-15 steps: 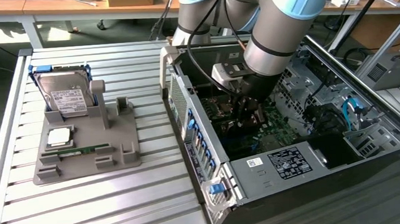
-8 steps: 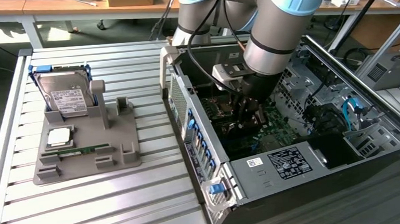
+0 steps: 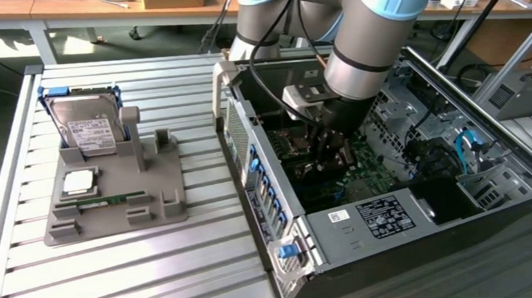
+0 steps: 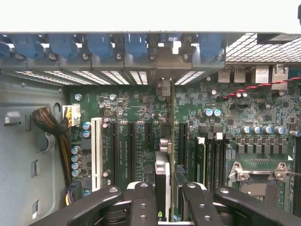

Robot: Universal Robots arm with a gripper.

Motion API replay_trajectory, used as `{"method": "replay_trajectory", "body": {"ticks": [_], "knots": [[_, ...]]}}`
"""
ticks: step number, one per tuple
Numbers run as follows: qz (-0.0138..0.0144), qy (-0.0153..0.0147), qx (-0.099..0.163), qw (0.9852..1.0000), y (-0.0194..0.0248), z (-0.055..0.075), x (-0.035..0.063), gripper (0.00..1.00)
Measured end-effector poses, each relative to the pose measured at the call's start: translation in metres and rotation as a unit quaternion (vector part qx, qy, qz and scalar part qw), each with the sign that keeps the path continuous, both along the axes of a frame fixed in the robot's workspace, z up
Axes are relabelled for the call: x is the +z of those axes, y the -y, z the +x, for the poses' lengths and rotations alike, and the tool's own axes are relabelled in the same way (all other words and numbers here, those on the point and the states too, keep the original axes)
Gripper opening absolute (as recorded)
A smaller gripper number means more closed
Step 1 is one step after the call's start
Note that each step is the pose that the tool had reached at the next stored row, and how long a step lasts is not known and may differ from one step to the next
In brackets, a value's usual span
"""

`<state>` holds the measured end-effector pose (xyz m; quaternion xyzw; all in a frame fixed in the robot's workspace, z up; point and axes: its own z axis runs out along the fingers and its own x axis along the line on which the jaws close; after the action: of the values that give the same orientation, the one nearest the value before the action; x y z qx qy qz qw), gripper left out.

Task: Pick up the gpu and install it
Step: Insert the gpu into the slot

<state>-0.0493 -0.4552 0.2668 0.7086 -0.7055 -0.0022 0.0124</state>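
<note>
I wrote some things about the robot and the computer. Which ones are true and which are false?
1. The gripper holds the gpu on edge above the motherboard. True.
2. The computer case has its side closed. False: it lies open.
3. A hard drive stands in the grey holder. True.
4. The green memory stick is plugged into the motherboard. False: it lies on the grey holder.

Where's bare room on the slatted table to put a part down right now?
Free: the slatted table in front of the grey parts holder, and the strip between holder and computer case. Crowded: inside the case, where the gripper holds the gpu over the slots.
</note>
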Motion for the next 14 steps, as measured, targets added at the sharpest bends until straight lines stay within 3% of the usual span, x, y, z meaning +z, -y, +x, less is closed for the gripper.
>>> {"method": "replay_trajectory", "body": {"ticks": [11, 12, 13, 14], "knots": [[0.0000, -0.0001, -0.005, 1.0000, 0.0002, 0.0007, 0.0008, 0.27], [0.0017, -0.0002, -0.005, 1.0000, 0.0003, 0.0007, 0.0011, 0.27], [0.0087, -0.0002, -0.005, 0.9999, 0.0002, 0.0008, 0.0010, 0.27], [0.0129, -0.0002, -0.005, 0.9999, 0.0002, 0.0006, 0.0010, 0.27]]}}
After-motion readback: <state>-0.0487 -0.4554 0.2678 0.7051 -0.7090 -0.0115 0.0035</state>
